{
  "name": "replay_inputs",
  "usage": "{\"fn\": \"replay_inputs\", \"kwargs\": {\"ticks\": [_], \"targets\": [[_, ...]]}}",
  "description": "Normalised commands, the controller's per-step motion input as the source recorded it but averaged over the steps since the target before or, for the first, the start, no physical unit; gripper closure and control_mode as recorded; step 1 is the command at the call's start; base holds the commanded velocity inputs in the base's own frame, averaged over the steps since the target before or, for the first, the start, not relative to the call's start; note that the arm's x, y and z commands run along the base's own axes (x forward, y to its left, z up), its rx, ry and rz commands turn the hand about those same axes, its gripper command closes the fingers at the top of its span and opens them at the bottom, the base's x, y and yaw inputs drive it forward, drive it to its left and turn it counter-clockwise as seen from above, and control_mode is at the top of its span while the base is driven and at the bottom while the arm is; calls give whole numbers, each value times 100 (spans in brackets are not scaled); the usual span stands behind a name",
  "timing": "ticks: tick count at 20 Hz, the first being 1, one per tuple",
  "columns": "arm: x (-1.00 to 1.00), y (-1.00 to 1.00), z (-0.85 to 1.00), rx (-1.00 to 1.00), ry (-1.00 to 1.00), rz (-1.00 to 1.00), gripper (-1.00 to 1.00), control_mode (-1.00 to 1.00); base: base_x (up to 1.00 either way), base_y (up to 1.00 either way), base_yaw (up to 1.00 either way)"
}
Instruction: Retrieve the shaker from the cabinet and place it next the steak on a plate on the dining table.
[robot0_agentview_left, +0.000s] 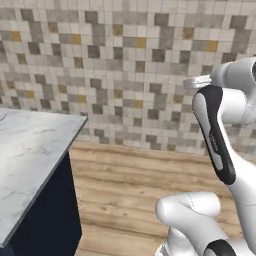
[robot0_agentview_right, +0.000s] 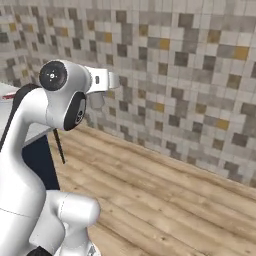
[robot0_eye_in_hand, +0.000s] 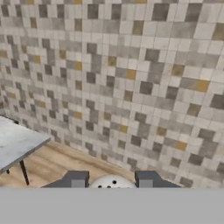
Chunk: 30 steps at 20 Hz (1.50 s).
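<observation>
— Where is the small pale shaker with the dotted, rounded cap (robot0_eye_in_hand: 114, 183)?
— In the hand view, at 6 o'clock, wedged between the two dark finger tips of the two-finger tool (robot0_eye_in_hand: 112, 181), cap with tiny holes facing the camera.

— And the tool's jaws?
— Closed in against the shaker from both sides, one tip at 7 o'clock and one at 5 o'clock, both touching it.

— Surroundings in that view?
— Mosaic wall of grey, beige and ochre square tiles (robot0_eye_in_hand: 131, 78) from 9 through 3 o'clock; light wooden plank floor (robot0_eye_in_hand: 57, 164) below; corner of a white marble-topped table (robot0_eye_in_hand: 15, 142) on thin dark legs at 8 o'clock.

— From the left base view?
— White marble table with a dark navy side (robot0_agentview_left: 30, 150) at 8 o'clock, white arm with dark joints (robot0_agentview_left: 220, 145) rising at 4 o'clock, well apart from the table.

— From the right base view?
— Arm (robot0_agentview_right: 55, 115) at 9 o'clock, hand pointing toward the tiled wall; grasp itself too hidden to tell.
</observation>
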Motion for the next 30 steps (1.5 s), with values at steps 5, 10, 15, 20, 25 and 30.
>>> {"fn": "replay_inputs", "kwargs": {"ticks": [5, 10, 15, 20, 25, 30], "targets": [[0, 0, 0, 0, 0, 0, 100, 100, 100, -24, 39], [0, 0, 0, 0, 0, 0, 100, 100, 100, -34, 43], [0, 0, 0, 0, 0, 0, 100, 100, 100, -40, 44], [0, 0, 0, 0, 0, 0, 100, 100, 100, -39, 45], [0, 0, 0, 0, 0, 0, 100, 100, 100, -34, 46], [0, 0, 0, 0, 0, 0, 100, 100, 100, -31, 46]]}}
